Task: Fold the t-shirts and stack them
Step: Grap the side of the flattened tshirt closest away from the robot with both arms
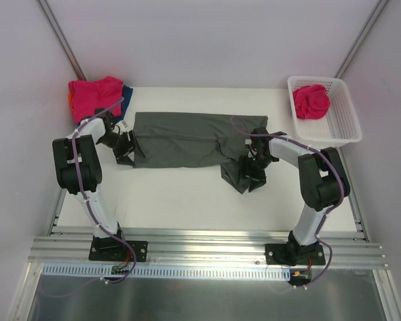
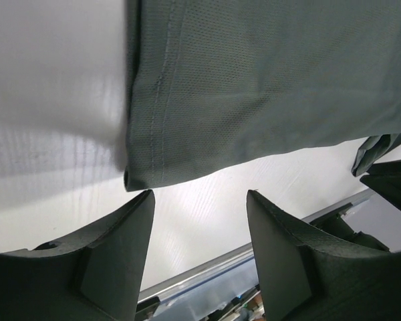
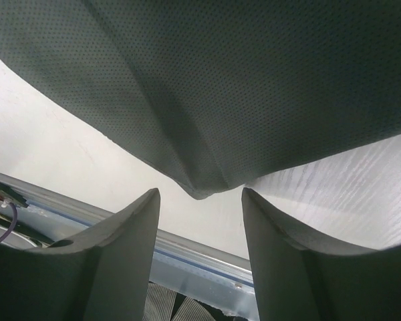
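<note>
White, faintly ribbed table (image 1: 187,200) carries the dark grey t-shirt (image 1: 180,140), a fine-mesh knit folded into a long band with a stitched hem. At its left end the left gripper (image 1: 128,152) stands part-open and empty. At its crumpled right corner the right gripper (image 1: 254,175) gapes likewise, gripping nothing. Behind the shirt's left end lies a folded pink t-shirt (image 1: 93,97) on top of a stack. Behind its right end, a white lattice basket (image 1: 344,124) holds another pink t-shirt (image 1: 311,101).

Overhead camera looks down from behind; wrist cameras sit close over the grey t-shirt (image 1: 180,140).
</note>
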You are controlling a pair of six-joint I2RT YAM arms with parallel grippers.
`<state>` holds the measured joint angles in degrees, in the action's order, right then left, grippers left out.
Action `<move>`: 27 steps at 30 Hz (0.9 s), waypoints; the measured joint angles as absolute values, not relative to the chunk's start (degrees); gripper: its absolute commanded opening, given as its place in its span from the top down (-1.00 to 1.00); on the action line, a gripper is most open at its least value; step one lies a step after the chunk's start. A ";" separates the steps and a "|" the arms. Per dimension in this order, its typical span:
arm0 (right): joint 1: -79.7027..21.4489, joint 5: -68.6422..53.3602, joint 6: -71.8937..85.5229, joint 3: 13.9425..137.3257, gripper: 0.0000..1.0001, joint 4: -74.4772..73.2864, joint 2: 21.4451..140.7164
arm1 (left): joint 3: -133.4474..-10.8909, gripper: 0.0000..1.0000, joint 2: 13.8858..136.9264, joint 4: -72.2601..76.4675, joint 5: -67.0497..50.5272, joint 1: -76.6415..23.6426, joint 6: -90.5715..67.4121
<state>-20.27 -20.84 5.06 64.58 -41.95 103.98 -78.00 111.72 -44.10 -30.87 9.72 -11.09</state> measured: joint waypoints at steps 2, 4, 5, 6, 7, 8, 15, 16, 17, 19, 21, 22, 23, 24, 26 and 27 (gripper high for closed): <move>-20.27 -20.84 5.08 64.58 -0.12 -41.78 104.05 | -77.97 -0.17 111.20 -44.12 -30.83 10.59 -11.11; -20.27 -20.84 5.08 64.60 -0.12 -41.78 104.33 | -77.95 -0.17 110.50 -44.10 -30.76 11.55 -11.09; -20.27 -20.84 5.08 64.60 -0.11 -41.78 104.64 | -77.95 -0.17 110.28 -44.10 -30.61 11.92 -11.09; -20.27 -20.86 5.08 64.62 -0.09 -41.82 104.95 | -77.95 -0.18 110.17 -44.10 -30.44 12.19 -11.09; -20.29 -20.91 5.08 64.84 -0.04 -41.91 105.14 | -77.95 -0.18 110.13 -44.05 -30.33 12.49 -11.07; -20.29 -20.88 5.06 65.04 0.08 -42.00 105.32 | -77.89 -0.18 110.13 -44.03 -29.91 12.75 -11.07; -20.40 -21.04 4.67 65.91 0.58 -41.80 106.76 | -77.84 -0.15 110.76 -44.05 -29.45 12.78 -11.03; -20.45 -21.08 4.78 65.95 0.70 -41.52 106.83 | -77.87 -0.15 111.02 -44.03 -29.47 12.78 -11.03; -20.49 -21.12 4.78 65.98 0.72 -41.21 106.85 | -77.87 -0.05 111.39 -44.03 -29.47 12.78 -11.03; -20.56 -21.26 4.89 66.00 0.75 -40.93 106.85 | -77.87 0.02 112.12 -44.03 -29.47 12.78 -11.07; -20.62 -21.26 4.89 66.00 0.73 -40.80 106.85 | -77.87 0.05 113.01 -44.03 -29.45 12.78 -11.00; -20.69 -21.23 4.89 66.00 0.73 -40.77 106.85 | -77.87 0.09 113.34 -44.01 -29.47 12.80 -11.03; -20.73 -21.21 4.89 66.00 0.73 -40.75 106.85 | -77.87 0.14 113.73 -44.01 -29.47 12.80 -11.05; -20.75 -21.21 4.89 66.00 0.73 -40.75 106.85 | -77.87 0.18 114.08 -44.01 -29.47 12.78 -11.07; -20.88 -21.21 4.89 66.00 0.73 -40.73 106.85 | -77.87 0.30 114.48 -44.01 -29.47 12.78 -11.09; -20.93 -21.19 4.89 66.00 0.73 -40.73 106.85 | -77.87 0.36 114.61 -44.01 -29.50 12.78 -11.16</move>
<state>-20.93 -21.19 4.89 66.00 -40.73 106.85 -77.87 114.61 -44.01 -29.50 12.78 -11.16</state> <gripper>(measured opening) 0.135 0.379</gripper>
